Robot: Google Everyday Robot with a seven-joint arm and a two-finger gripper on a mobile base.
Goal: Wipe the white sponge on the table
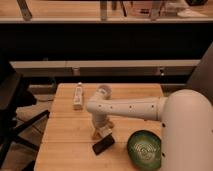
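Looking at my camera feed, I find the gripper (100,125) pointing down at the middle of the desk (60,142). It is at the end of the white arm (131,107), which reaches across the planks from the right side of the view. The fingers of the gripper are on either side of the white sponge (104,131), which lies directly under it on the wood. The sponge is a small cream block. It sits a little tilted against the plank lines, and the gripper covers its upper part. Whether the gripper is grasping the sponge or not, I cannot tell.

Just in front of the sponge, toward the camera, there is a flat black slab (103,145). It lies at an angle, and its far corner is very near the sponge, perhaps touching it. To the right of the slab, near the front right corner of the desk, stands a green bowl (144,148) with a pale spiral pattern inside, apart from the sponge. Behind the gripper, on the far left part of the desk, a white bottle stands on the planks, well apart from the sponge. The big white robot body (189,131) fills the lower right corner, and a black chair (11,102) stands to the left of the desk.
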